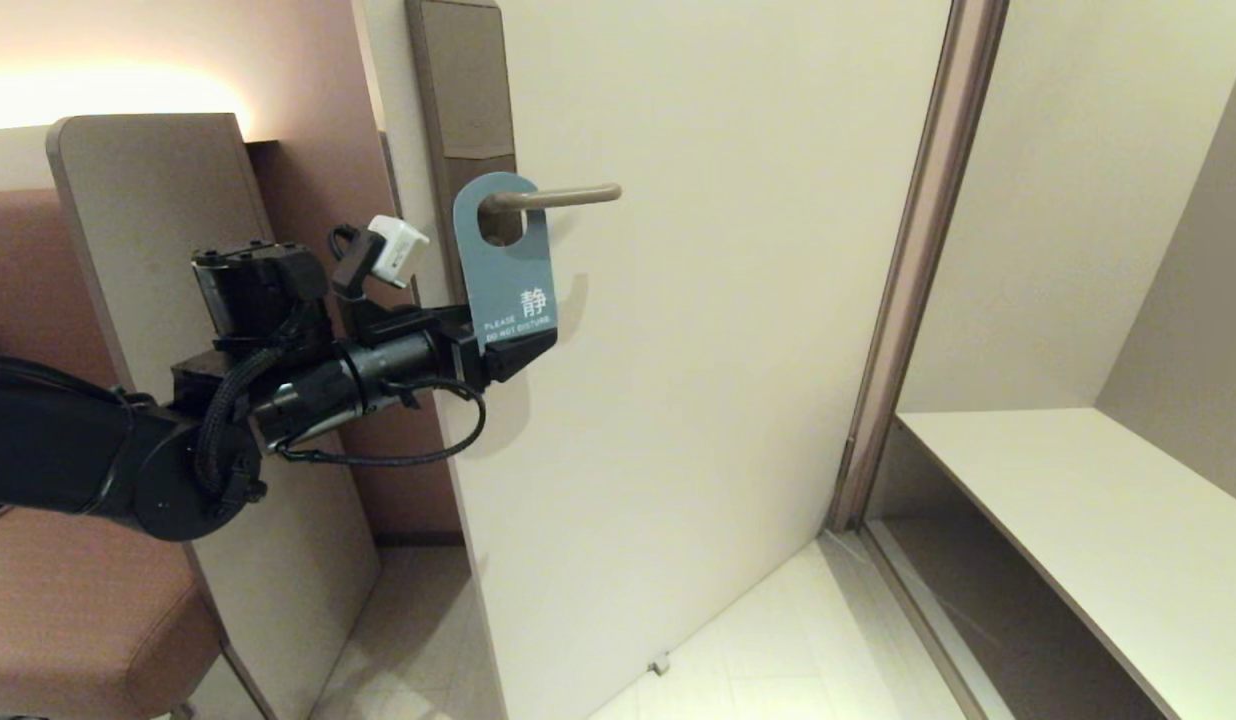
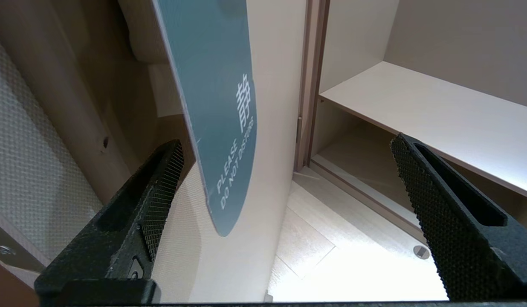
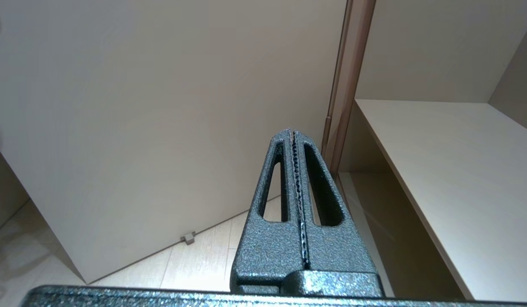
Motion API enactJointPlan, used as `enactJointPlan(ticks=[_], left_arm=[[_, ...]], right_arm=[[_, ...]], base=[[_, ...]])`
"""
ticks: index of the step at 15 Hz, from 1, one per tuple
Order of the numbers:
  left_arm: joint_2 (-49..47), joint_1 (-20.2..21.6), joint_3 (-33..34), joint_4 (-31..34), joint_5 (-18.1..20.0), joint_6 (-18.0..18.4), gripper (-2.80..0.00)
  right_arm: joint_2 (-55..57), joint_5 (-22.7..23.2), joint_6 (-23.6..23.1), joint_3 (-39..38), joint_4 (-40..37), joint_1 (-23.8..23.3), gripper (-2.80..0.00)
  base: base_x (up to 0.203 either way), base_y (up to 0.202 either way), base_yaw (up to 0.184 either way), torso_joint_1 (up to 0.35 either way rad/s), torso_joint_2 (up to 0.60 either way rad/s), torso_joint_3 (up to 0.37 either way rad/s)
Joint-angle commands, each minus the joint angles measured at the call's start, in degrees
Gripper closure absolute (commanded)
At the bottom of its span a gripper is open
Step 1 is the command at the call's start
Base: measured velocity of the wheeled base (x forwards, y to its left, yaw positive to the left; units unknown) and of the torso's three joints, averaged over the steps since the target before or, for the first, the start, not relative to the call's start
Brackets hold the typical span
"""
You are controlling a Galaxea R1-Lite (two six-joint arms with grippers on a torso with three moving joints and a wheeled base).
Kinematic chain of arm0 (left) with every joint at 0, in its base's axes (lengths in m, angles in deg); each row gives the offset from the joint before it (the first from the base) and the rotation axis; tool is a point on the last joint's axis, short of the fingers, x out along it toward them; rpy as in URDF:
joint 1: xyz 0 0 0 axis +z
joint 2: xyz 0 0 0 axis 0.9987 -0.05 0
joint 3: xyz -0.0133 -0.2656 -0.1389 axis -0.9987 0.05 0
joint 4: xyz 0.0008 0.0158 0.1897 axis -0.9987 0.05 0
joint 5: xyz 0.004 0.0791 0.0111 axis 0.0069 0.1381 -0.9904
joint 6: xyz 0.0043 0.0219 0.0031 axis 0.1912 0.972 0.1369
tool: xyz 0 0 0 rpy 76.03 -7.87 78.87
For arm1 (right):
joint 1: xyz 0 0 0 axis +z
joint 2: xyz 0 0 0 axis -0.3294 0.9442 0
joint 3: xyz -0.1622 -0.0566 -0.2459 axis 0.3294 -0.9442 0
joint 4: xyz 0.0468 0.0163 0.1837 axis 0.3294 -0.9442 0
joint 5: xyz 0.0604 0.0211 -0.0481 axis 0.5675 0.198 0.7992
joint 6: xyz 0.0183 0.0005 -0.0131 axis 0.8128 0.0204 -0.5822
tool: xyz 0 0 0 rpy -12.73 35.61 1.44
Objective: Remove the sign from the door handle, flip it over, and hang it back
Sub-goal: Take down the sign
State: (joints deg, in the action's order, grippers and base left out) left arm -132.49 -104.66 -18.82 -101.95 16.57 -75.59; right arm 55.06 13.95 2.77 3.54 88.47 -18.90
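The sign [image 1: 503, 262] hangs blue face out from the door handle [image 1: 568, 195], a slim grey lever on a tall lock plate [image 1: 465, 95]. White "PLEASE DO NOT DISTURB" lettering shows on the sign [image 2: 223, 128]. My left gripper [image 1: 508, 350] is at the sign's lower end, open wide. In the left wrist view the sign's bottom edge hangs between the fingers of the left gripper [image 2: 287, 143], close to one finger [image 2: 161, 187] and apart from both. My right gripper [image 3: 292, 133] is parked low in front of the door, shut on nothing.
The cream door [image 1: 738, 350] stands ajar, with a small stop [image 1: 660, 664] at its foot. A brown door frame [image 1: 918, 260] and a pale shelf [image 1: 1098, 520] lie to the right. A beige panel [image 1: 148, 230] and a reddish seat [image 1: 68, 610] are behind my left arm.
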Motion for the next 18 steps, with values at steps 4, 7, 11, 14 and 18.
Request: enactJointPlan(ticks=[4, 7, 11, 14, 18], left_arm=[[-0.9, 0.0, -2.9, -0.2, 0.1, -0.1, -2.8], [-1.2, 0.0, -3.2, -0.1, 0.1, -0.1, -2.8], [-1.3, -0.2, -3.5, -0.1, 0.1, 0.0, -2.8], [-1.9, -0.3, -4.0, -0.2, 0.1, 0.1, -2.8], [-3.4, -0.6, -5.9, -0.1, 0.1, 0.1, -2.8]], right_arm=[[0.0, 0.0, 0.0, 0.0, 0.0, 0.0, 0.0], [0.0, 0.0, 0.0, 0.0, 0.0, 0.0, 0.0], [0.0, 0.0, 0.0, 0.0, 0.0, 0.0, 0.0], [0.0, 0.0, 0.0, 0.0, 0.0, 0.0, 0.0], [0.0, 0.0, 0.0, 0.0, 0.0, 0.0, 0.0]], base=[[0.0, 0.0, 0.0, 0.0, 0.0, 0.0], [0.0, 0.0, 0.0, 0.0, 0.0, 0.0], [0.0, 0.0, 0.0, 0.0, 0.0, 0.0], [0.0, 0.0, 0.0, 0.0, 0.0, 0.0], [0.0, 0.0, 0.0, 0.0, 0.0, 0.0]])
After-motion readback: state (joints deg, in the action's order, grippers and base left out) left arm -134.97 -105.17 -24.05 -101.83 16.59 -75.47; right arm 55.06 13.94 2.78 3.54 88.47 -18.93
